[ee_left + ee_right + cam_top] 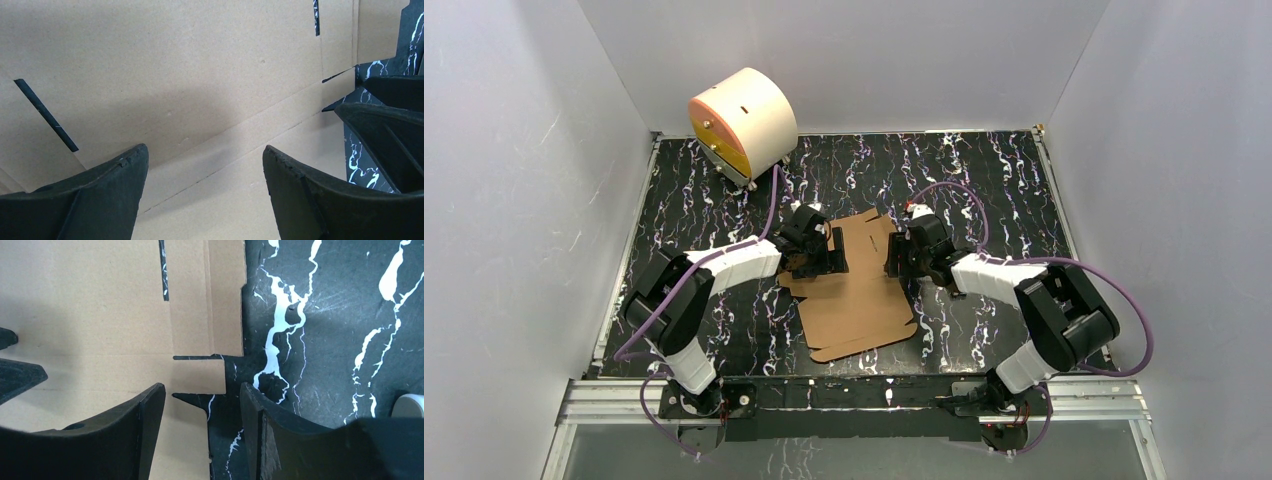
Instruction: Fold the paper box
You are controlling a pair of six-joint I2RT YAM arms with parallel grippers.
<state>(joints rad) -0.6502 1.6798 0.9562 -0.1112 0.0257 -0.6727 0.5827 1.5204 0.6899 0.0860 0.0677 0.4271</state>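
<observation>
Cream cylinder (742, 120) parked far left, out of the work area, not part of the job. Left gripper (205, 148) low over the far left part of the paper box (859, 300), fingers spread with nothing between, likely placed to press or lift that side. Box lies flat and unfolded mid table (984, 170), between both arms. Right gripper (202, 386) at its right edge, fingers apart straddling a small tab, one over cardboard, one over bare table, probably lining up on that flap
</observation>
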